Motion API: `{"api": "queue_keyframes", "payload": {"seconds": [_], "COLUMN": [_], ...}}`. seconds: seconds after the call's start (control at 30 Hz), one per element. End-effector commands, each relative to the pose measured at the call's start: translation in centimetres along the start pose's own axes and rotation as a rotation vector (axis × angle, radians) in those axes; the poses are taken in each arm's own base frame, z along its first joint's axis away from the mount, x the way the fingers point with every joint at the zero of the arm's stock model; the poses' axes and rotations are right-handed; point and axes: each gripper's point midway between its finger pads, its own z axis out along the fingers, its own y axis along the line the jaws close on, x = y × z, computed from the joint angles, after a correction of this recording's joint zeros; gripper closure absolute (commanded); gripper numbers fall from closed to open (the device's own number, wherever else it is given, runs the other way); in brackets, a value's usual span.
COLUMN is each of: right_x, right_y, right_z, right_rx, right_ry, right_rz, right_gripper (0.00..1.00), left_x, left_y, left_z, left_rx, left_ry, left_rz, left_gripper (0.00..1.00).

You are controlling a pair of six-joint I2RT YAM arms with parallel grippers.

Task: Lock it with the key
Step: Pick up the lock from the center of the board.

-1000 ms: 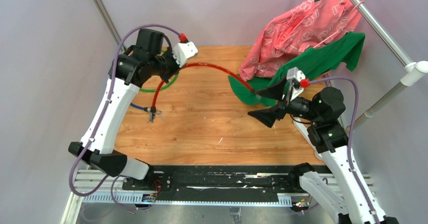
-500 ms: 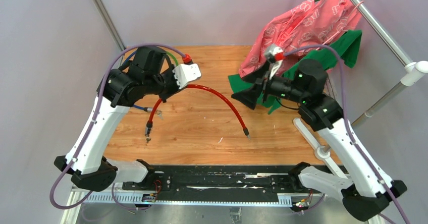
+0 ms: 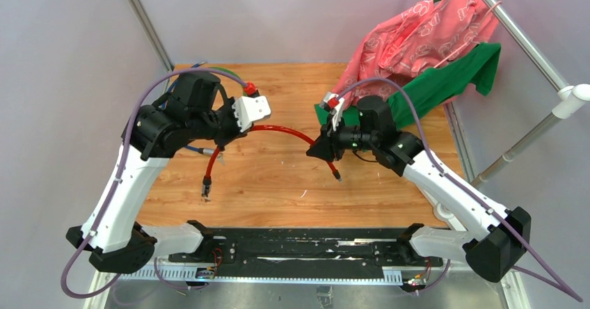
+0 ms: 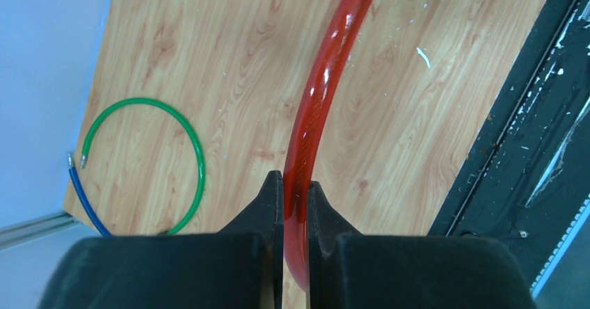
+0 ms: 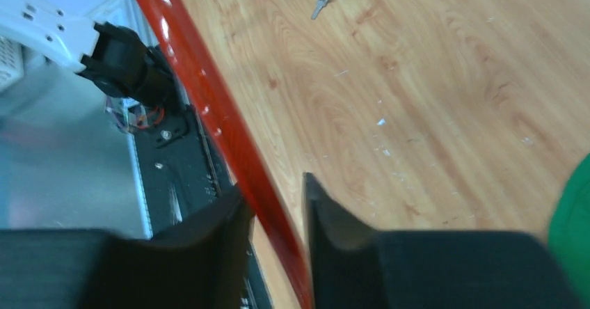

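My right claw point(image 5: 275, 197) has just swung in from the side and is closing around the red cable point(image 5: 209, 107). The jaws are half-spread with the cable running between them and a gap showing on one side, so it's not pinching yet. My left claw point(image 4: 296, 184) is pinching the same cable tight. The key point(image 5: 319, 6) is lying well ahead of the right claw, at the cable's end. I'm probably steadying the cable before going for the key.

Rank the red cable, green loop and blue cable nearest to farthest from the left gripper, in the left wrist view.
1. Red cable, clamped in the jaws of the left gripper.
2. Green loop, on the table, picture's left.
3. Blue cable, farther left, at the table edge.
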Motion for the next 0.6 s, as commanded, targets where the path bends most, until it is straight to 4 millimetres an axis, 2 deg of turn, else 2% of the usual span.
{"api": "queue_keyframes", "payload": {"seconds": [0.0, 0.07, 0.1, 0.13, 0.2, 0.27, 0.33, 0.4, 0.47, 0.57], "right_x": [1.0, 1.4, 1.4, 1.4, 0.7, -0.1, -0.5, -0.9, -1.3, -2.4], "right_y": [0.6, 0.2, -0.1, -0.3, -0.4, -0.6, -1.0, -1.2, -1.1, -0.2], "right_z": [0.3, 0.3, 0.2, 0.2, -0.2, -0.5, -0.7, -0.8, -0.8, -0.8], "right_rx": [-0.024, 0.007, 0.026, 0.044, 0.070, 0.089, 0.112, 0.126, 0.119, 0.063], "right_ry": [-0.007, -0.010, -0.015, -0.021, -0.059, -0.107, -0.135, -0.143, -0.142, -0.134], "right_rz": [0.012, 0.044, 0.060, 0.078, 0.077, 0.056, 0.040, 0.028, 0.007, -0.066], "right_gripper": [0.83, 1.00, 1.00, 1.00, 1.00, 1.00, 1.00, 1.00, 1.00, 1.00], "left_x": [-0.1, 0.4, 0.8, 1.1, 2.3, 3.4, 4.3, 4.8, 4.7, 4.1], "left_y": [-0.9, -1.2, -1.4, -1.5, -1.7, -2.2, -2.5, -2.2, -1.7, -1.0], "left_z": [-0.5, 0.3, 0.9, 1.4, 2.7, 4.1, 5.1, 5.2, 4.5, 2.1], "left_rx": [0.019, 0.039, 0.053, 0.064, 0.086, 0.122, 0.136, 0.113, 0.069, -0.004], "left_ry": [-0.021, 0.004, 0.018, 0.037, 0.088, 0.129, 0.159, 0.184, 0.181, 0.132], "left_rz": [-0.036, -0.054, -0.063, -0.071, -0.087, -0.093, -0.103, -0.117, -0.116, -0.086], "left_gripper": [1.00, 1.00, 1.00, 0.90, 0.51, 0.35, 0.28, 0.26, 0.25, 0.21]}}
